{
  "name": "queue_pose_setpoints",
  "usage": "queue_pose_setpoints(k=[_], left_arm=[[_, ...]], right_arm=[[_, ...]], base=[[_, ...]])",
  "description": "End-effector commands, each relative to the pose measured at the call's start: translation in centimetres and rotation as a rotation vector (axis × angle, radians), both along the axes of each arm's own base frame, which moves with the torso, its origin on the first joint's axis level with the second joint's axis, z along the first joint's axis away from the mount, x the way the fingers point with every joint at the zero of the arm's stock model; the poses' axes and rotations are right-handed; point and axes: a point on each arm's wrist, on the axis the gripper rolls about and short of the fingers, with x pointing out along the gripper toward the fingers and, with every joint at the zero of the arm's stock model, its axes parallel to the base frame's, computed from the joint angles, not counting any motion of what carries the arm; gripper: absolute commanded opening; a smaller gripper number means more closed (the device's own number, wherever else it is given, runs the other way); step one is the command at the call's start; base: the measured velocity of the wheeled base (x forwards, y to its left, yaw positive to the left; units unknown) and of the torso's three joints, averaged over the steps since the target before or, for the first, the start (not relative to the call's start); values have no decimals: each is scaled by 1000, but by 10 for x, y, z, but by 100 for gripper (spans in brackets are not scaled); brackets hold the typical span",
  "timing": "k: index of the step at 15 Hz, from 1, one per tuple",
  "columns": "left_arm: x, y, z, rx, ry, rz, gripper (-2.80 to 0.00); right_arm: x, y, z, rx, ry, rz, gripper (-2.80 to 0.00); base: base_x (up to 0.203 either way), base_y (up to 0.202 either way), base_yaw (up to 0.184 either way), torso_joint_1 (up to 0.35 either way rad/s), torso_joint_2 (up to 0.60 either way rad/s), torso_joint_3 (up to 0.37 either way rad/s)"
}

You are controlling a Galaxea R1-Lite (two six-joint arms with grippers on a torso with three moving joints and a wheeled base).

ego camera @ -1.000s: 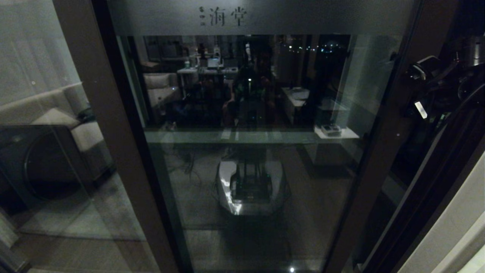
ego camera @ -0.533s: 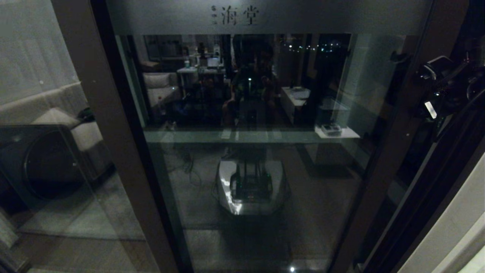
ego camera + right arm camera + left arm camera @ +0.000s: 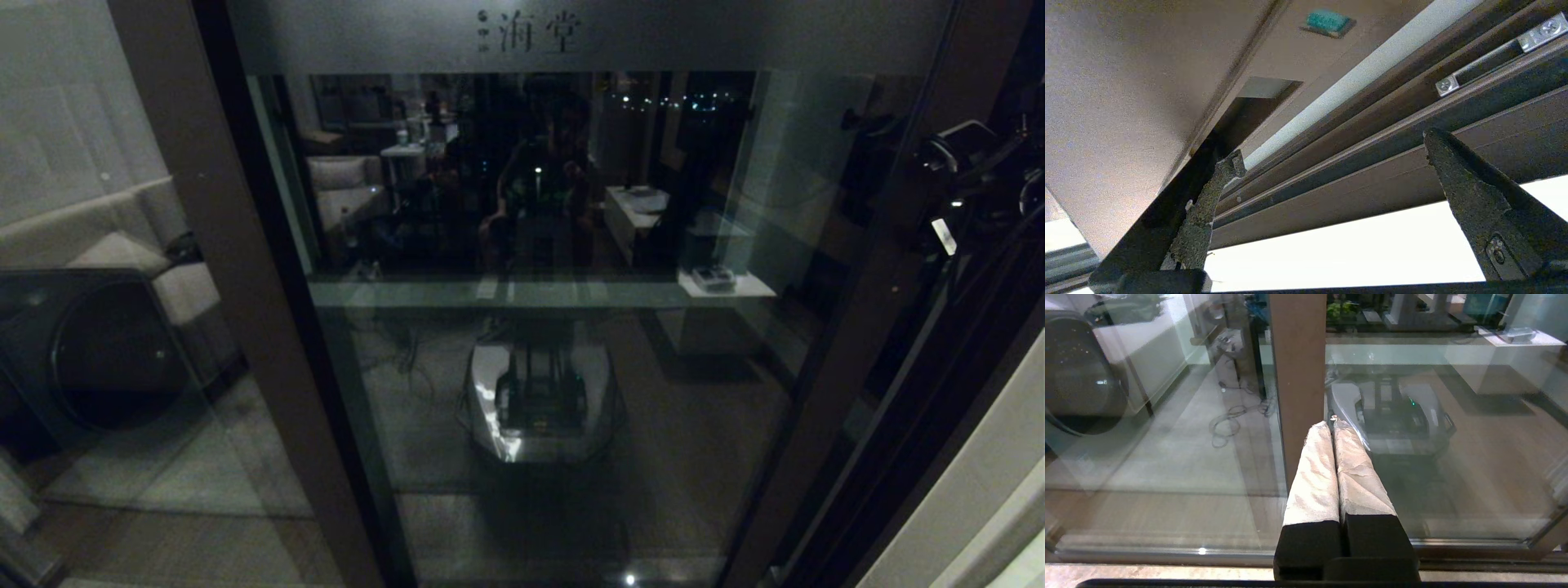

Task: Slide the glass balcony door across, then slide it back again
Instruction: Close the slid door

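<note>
The glass balcony door [image 3: 845, 327] fills the head view, with a frosted top band [image 3: 694, 37] and a dark brown right stile. My right gripper [image 3: 951, 208] is up at that stile's right edge. In the right wrist view it [image 3: 1334, 148] is open. One finger [image 3: 1208, 204] lies in the dark gap beside a broad brown face, and the other [image 3: 1474, 204] lies across the brown frame profiles. A narrow slot with screws [image 3: 1494, 53] shows on one profile. My left gripper [image 3: 1331, 424] is shut on nothing, low in front of the glass and a plain brown post [image 3: 1298, 367].
The fixed glass panel's plain brown post [image 3: 204, 245] stands at the left, with a dark round-fronted machine [image 3: 98, 351] behind its glass. A pale wall [image 3: 980, 490] closes the right side. My base is reflected in the door glass [image 3: 539, 400].
The door has slid to the right: its frosted lettering and right stile both moved rightward. My right gripper moved right with the stile. The plain post at the left stayed put.
</note>
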Motion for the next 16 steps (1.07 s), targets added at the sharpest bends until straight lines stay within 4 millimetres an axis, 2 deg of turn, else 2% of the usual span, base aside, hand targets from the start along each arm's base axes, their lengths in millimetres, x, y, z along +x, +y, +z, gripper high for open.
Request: queue_pose_setpoints(k=[1, 7, 10, 16], left_arm=[[0, 0, 0, 1, 3, 0, -280], [0, 0, 0, 0, 3, 0, -280], [0, 0, 0, 2, 3, 0, -280], [0, 0, 0, 0, 3, 0, -280]], right_arm=[[-1, 0, 1, -4, -6, -1, 0], [-20, 2, 16, -8, -54, -7, 0], [-31, 7, 21, 13, -77, 64, 0], [-29, 6, 21, 14, -85, 67, 0]], base=[[0, 0, 0, 0, 0, 0], [0, 0, 0, 0, 0, 0], [0, 0, 0, 0, 0, 0], [0, 0, 0, 0, 0, 0]])
